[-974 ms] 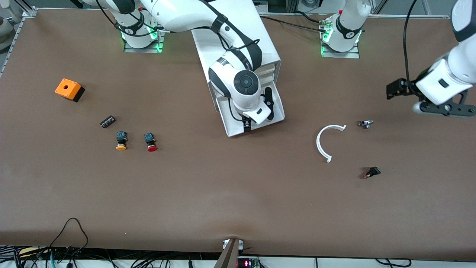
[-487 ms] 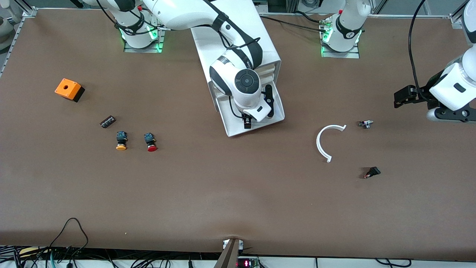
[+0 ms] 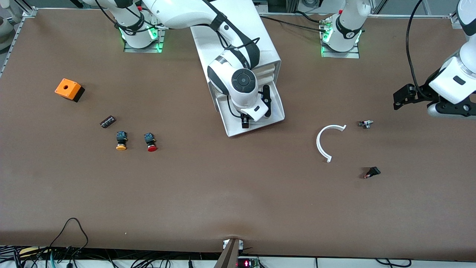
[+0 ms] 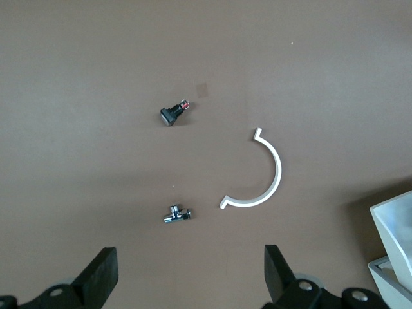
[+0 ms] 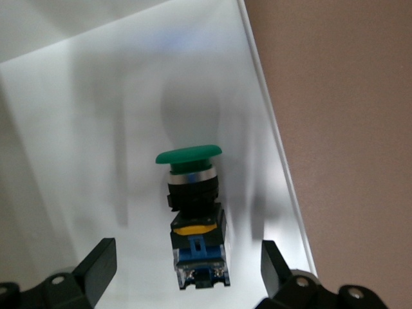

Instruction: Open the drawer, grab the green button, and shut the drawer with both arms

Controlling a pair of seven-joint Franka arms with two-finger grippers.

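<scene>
The drawer point(image 3: 260, 124) stands pulled out of the white cabinet point(image 3: 264, 41) toward the front camera. In it lies the button point(image 5: 190, 154), green cap and black-and-blue body, on the drawer's white floor point(image 5: 84, 129). My right gripper point(image 5: 187, 265) is down in the drawer and open, one finger on each side of the button's body and neither touching it. In the front view the right wrist hides the button. My left gripper point(image 4: 191, 277) hangs open and empty over bare table at the left arm's end, shown in the front view too point(image 3: 403, 97).
A white curved piece point(image 3: 340, 128), a small metal fitting point(image 3: 365, 124) and a small black part point(image 3: 372, 172) lie near the left gripper. Toward the right arm's end lie a yellow-capped button point(image 3: 121, 140), a red-capped button point(image 3: 150, 142), a small black block point(image 3: 108, 121) and an orange box point(image 3: 68, 89).
The right wrist has shifted slightly toward the cabinet over the open drawer. The left arm has drawn back a little toward its end of the table.
</scene>
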